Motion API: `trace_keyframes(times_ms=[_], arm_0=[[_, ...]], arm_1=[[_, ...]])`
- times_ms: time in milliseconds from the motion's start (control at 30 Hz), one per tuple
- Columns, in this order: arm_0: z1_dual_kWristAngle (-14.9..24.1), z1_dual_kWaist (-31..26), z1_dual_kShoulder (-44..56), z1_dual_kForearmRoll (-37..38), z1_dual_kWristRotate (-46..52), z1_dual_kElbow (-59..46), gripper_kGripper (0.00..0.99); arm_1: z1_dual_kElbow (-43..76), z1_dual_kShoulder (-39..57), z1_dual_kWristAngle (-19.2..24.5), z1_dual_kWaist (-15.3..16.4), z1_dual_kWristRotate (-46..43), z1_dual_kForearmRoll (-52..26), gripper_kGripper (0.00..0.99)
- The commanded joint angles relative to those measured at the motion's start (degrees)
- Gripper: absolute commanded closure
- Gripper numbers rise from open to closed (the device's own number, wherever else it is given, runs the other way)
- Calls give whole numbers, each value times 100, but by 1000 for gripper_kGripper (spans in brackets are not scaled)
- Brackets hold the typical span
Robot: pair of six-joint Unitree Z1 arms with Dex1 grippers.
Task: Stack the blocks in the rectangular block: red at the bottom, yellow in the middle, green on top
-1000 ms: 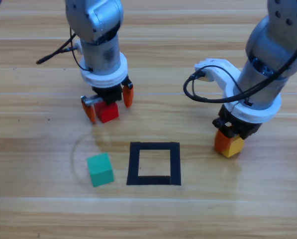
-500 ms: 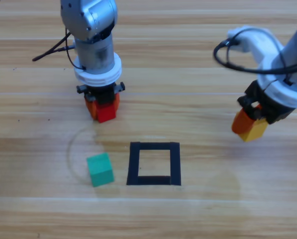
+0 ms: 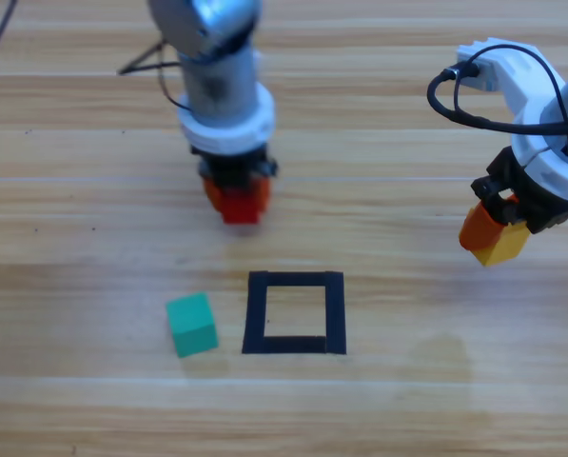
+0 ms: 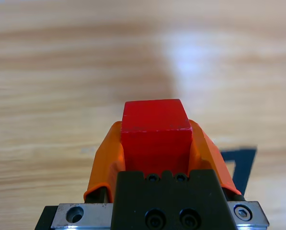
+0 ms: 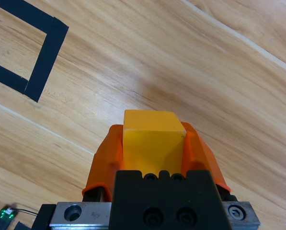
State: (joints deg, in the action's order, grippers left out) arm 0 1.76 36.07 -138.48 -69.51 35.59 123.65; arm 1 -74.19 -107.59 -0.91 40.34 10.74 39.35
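My left gripper (image 3: 238, 200) is shut on the red cube (image 3: 243, 207) (image 4: 155, 135), held above the table just behind the black tape square (image 3: 294, 312). A corner of that tape square (image 4: 239, 164) shows to the right in the left wrist view. Over at the right my right gripper (image 3: 493, 236) is shut on the yellow cube (image 3: 502, 245) (image 5: 152, 143), lifted off the wood; the tape square (image 5: 23, 52) lies far off at the upper left of the right wrist view. The teal-green cube (image 3: 191, 325) rests on the table just left of the tape square.
Black cables (image 3: 460, 100) loop off the right arm's wrist, and another cable (image 3: 146, 65) trails behind the left arm. Bare wooden table (image 3: 398, 400) surrounds the tape square.
The left gripper closed on the red cube, lifted it and carried it rightward toward the tape square. The right gripper raised the yellow cube and shifted it right and back.
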Motion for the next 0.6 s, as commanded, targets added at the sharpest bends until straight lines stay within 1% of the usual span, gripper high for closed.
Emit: trace_keyframes(times_ms=[33, 133, 233, 333, 600], arm_0=[[-176, 1051, -30, -36, -404, -262, 990], [-167, 1271, 49, -36, -395, -324, 990], [-106, 1385, 120, -36, -132, -306, 990], [52, 1421, 207, -36, 361, -359, 990], [228, 1421, 260, -36, 1626, -666, 990]], arm_1=[[151, 1, 179, -105, 94, -77, 990], [151, -16, 187, -105, 94, -77, 990], [142, -16, 179, -105, 94, -77, 990], [142, -16, 187, -105, 94, -77, 990], [133, -60, 170, -105, 86, -77, 990]])
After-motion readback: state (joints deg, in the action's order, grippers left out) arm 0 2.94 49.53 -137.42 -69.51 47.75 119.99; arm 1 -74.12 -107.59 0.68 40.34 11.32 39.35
